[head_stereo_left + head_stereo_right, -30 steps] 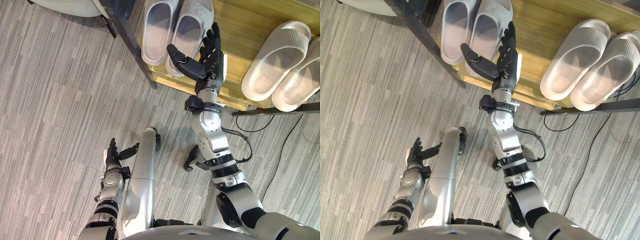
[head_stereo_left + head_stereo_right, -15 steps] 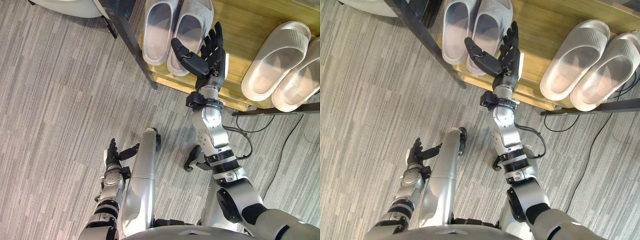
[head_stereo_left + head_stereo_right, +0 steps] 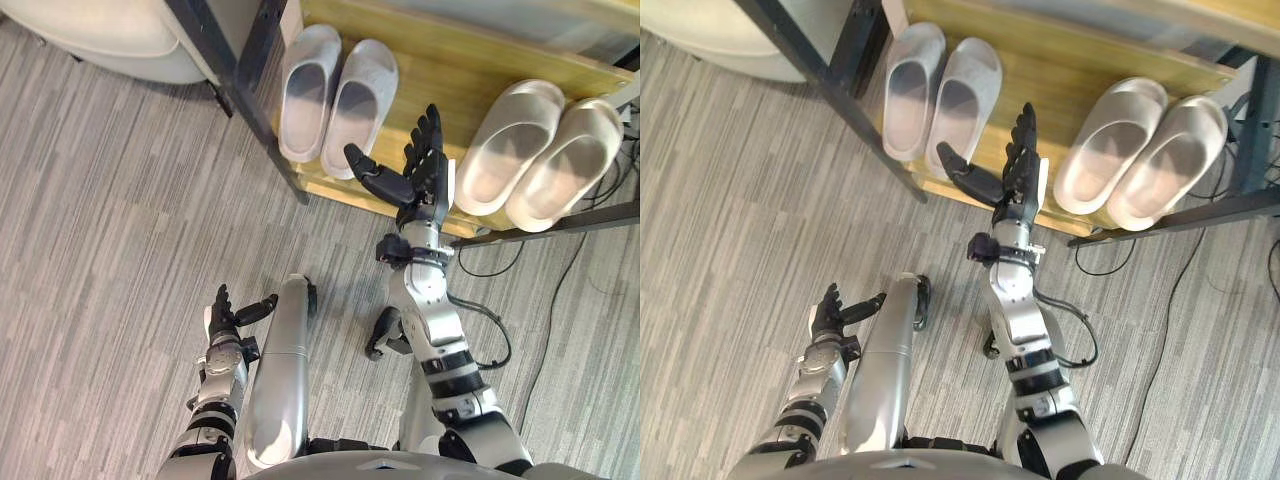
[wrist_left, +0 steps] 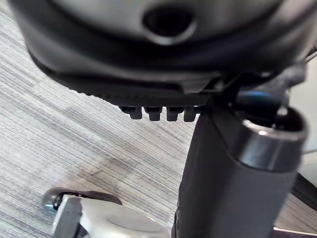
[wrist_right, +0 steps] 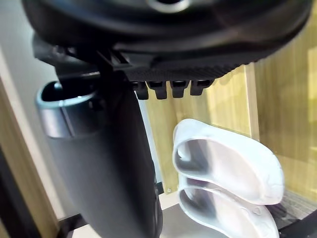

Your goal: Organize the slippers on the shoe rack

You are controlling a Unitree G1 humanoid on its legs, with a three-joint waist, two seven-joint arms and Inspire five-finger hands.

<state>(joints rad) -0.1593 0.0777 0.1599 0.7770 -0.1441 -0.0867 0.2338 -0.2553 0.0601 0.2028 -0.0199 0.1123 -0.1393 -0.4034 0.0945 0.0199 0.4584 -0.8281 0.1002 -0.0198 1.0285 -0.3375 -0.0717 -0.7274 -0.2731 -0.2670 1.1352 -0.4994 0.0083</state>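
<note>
Grey striped carpet floor (image 3: 120,220) spreads in front of the shoe rack (image 3: 450,60), a wooden shelf in a dark metal frame. Both pairs of slippers sit on that shelf. The beige pair (image 3: 510,145) lies toward the rack's right end, side by side, slanted, with heels reaching the front edge. The grey pair (image 3: 310,90) lies toward the left end by the frame post, touching, with long axes running front to back and toes pointing into the rack.

The right robot hand (image 3: 425,180) hovers over the rack's front edge between the two pairs. Its fingers are straight and spread, its thumb juts toward the grey pair's heels, and it holds nothing. It is the nearer hand to either pair. The left robot hand (image 3: 222,315) hangs well clear of the rack, low over the carpet, fingers relaxed and empty. No writing on the slippers can be read.
</note>
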